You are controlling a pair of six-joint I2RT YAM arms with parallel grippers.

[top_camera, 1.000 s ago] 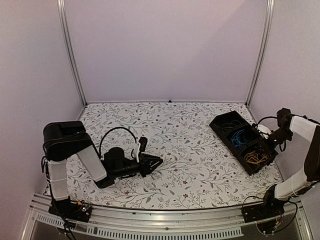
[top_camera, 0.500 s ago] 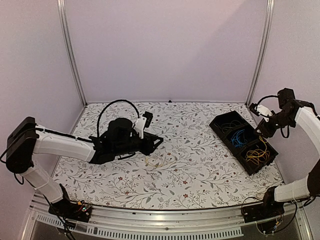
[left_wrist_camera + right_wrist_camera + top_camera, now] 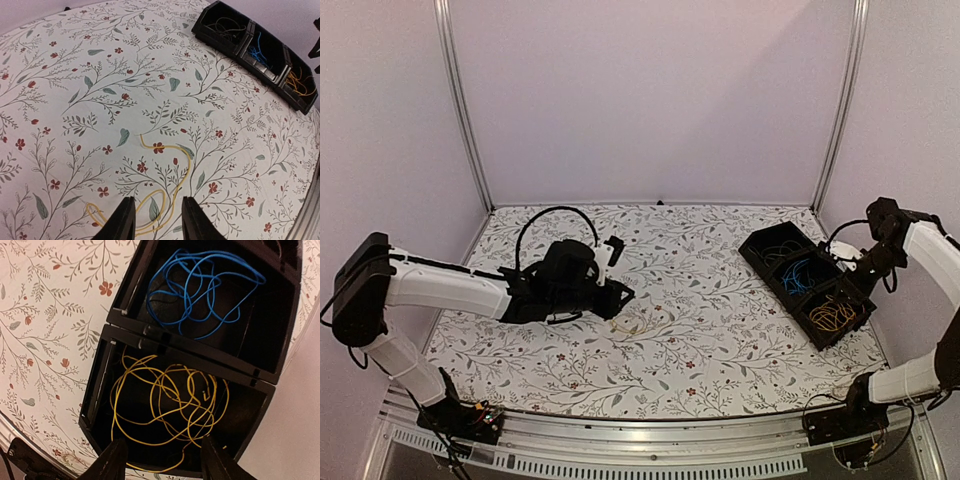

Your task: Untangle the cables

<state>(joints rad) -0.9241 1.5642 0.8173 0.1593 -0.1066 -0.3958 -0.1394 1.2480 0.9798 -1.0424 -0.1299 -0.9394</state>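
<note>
Left hand is hovering released and empty over the loose yellow cable on the counter. The strand is curving forward from between its fingertips. Right hand, likewise released, is hanging over the binned cables, well away.

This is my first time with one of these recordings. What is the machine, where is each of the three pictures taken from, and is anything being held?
The machine is two robot arms, a left arm and a right arm, bolted at the near edge of a flower-patterned table. The wide picture comes from a fixed camera above and behind them. The other two come from a camera on each wrist, so the dark prongs at the bottom of each are that arm's own claw. The left claw is open over a loose yellow cable lying on the table. The right claw is open above a black tray, which has blue cables in one compartment and tangled yellow cables in the next. Neither claw holds anything.
</note>
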